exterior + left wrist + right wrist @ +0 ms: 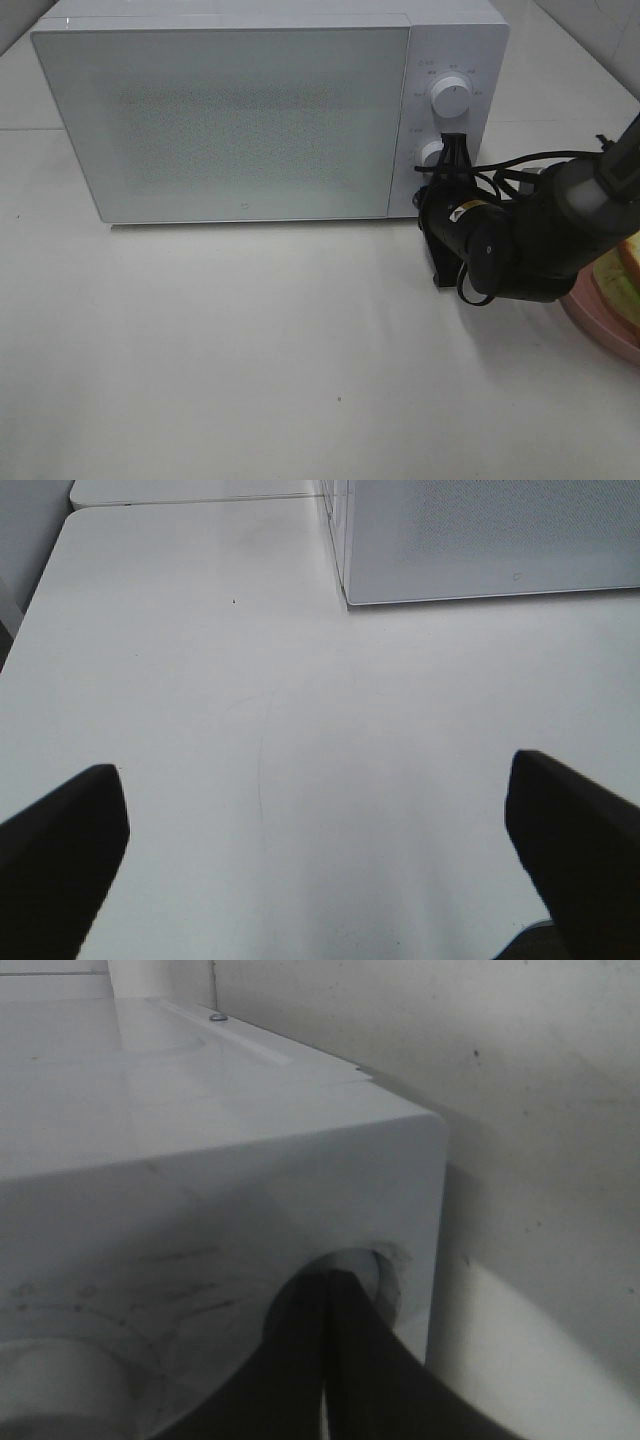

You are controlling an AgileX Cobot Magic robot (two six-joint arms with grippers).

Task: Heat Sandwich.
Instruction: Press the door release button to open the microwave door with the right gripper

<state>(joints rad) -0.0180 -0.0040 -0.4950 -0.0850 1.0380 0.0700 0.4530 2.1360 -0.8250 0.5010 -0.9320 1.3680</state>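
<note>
Pale, glossy table (250, 350) filled the scene, with a white microwave (230, 120) standing at its far side, door closed, frosted front facing the camera. On the microwave's right-hand panel sat an upper knob (452, 97) and, below it, a lower knob (430, 153). The right arm (530, 235), black and trailing cables, reached in from the right edge of the high view, bent at the wrist and pointing at that panel. Its bulk hid part of a round pink plate (600, 320) at the right edge of the table. The sandwich (622, 275) lay on that plate, only a strip of pale bread, brown crust and green filling showing, behind the arm and well apart from the right end effector (455, 150). That end effector had its fingers pressed together with nothing between them, tips right at the lower knob; actual contact could not be judged. The left end effector (315, 775) hung over bare table near the microwave's front corner, its dark fingers (60, 850) spread wide and empty.
</note>
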